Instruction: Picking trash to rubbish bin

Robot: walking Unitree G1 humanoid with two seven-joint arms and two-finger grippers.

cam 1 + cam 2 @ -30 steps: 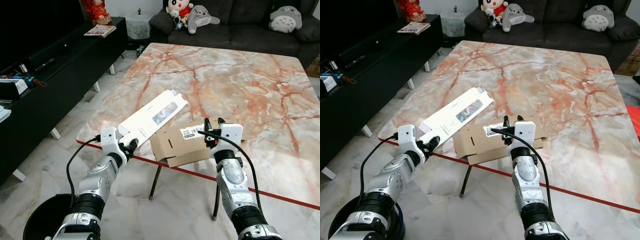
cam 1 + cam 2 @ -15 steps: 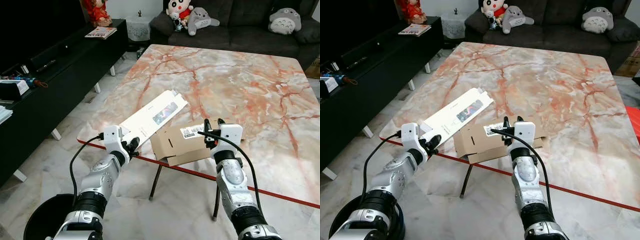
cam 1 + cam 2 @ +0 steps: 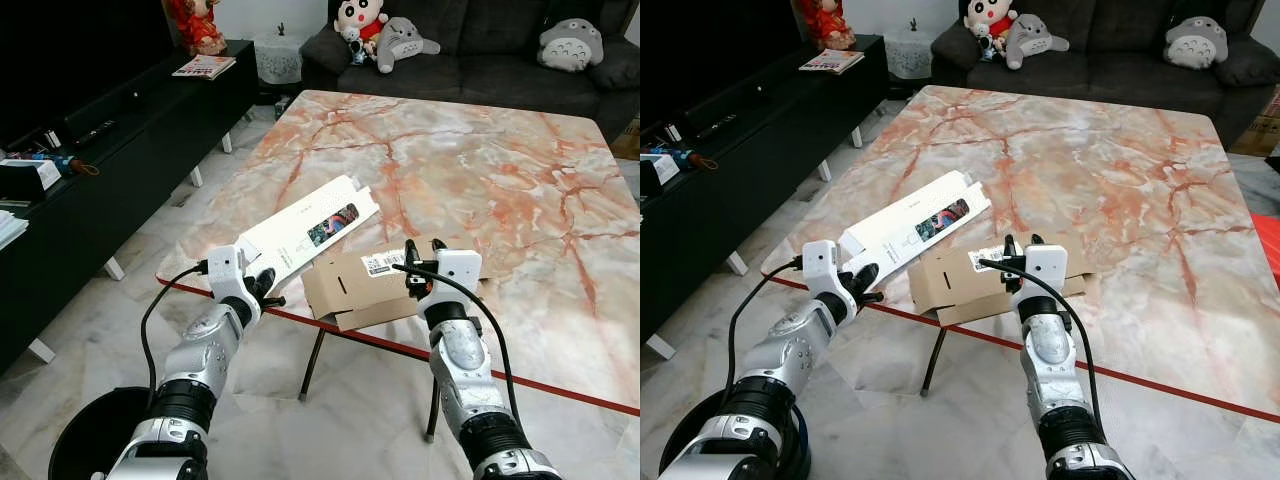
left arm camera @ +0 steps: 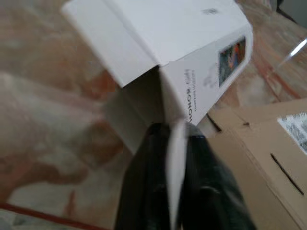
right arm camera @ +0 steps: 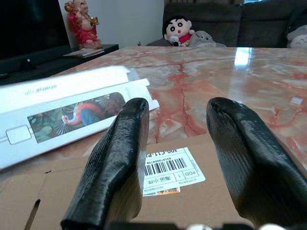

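A long white box (image 3: 310, 228) with a colourful picture lies at the near left corner of the marble table (image 3: 450, 160). Its near end is lifted slightly. My left gripper (image 3: 262, 288) is shut on that end's white flap; in the left wrist view the black fingers (image 4: 144, 182) pinch the flap of the white box (image 4: 192, 57). A flattened brown cardboard box (image 3: 350, 290) with a barcode label lies beside it at the table's front edge. My right gripper (image 3: 420, 268) is open just over its right part, fingers (image 5: 120, 158) apart above the label (image 5: 168, 167).
A black round bin (image 3: 90, 440) stands on the floor at my lower left. A black TV console (image 3: 100, 130) runs along the left. A dark sofa (image 3: 480, 50) with soft toys stands behind the table. The table's front edge has a red rim.
My left gripper has risen slightly, and the white box's near end has risen and shifted a little. The right gripper has barely moved.
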